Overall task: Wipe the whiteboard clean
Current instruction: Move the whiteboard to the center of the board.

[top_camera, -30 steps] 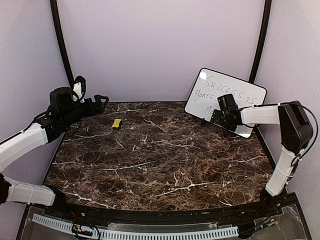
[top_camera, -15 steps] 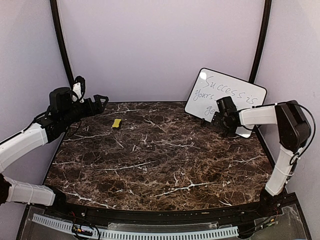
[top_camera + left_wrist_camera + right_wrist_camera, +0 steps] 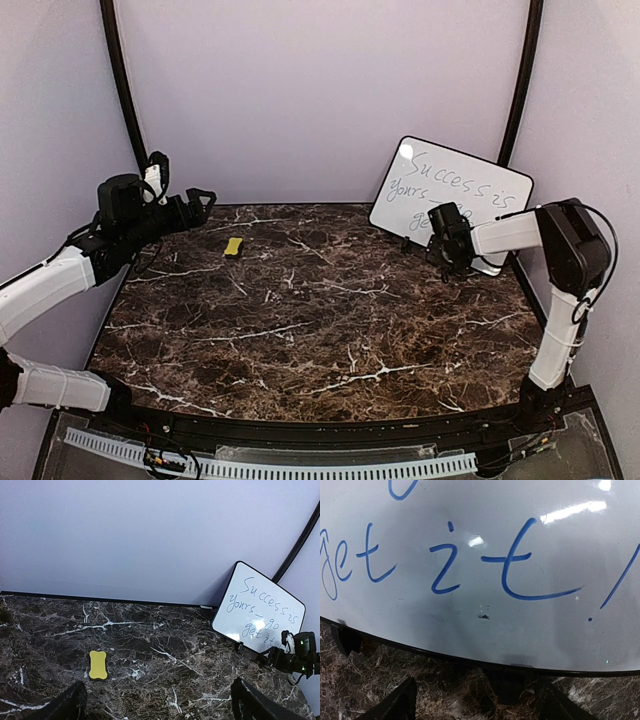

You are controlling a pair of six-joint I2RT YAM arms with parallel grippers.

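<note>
The whiteboard point(image 3: 455, 190) stands tilted at the back right on small black feet, with blue handwriting on it. It also shows in the left wrist view point(image 3: 260, 607) and fills the right wrist view point(image 3: 480, 570), where "get it!" reads. My right gripper point(image 3: 447, 262) is open and empty, low in front of the board's bottom edge point(image 3: 485, 660), its fingertips point(image 3: 395, 705) spread wide. The yellow eraser point(image 3: 233, 246) lies on the marble at the back left, also in the left wrist view point(image 3: 98, 664). My left gripper point(image 3: 205, 197) is open and empty, above and left of the eraser.
The dark marble table point(image 3: 320, 310) is enclosed by pale walls point(image 3: 320, 90) at the back and sides, with black poles point(image 3: 122, 90) in the back corners. A board foot point(image 3: 346, 639) stands at the left of the right wrist view.
My right gripper has moved down and closer to the board's lower edge. The left arm has hardly moved.
</note>
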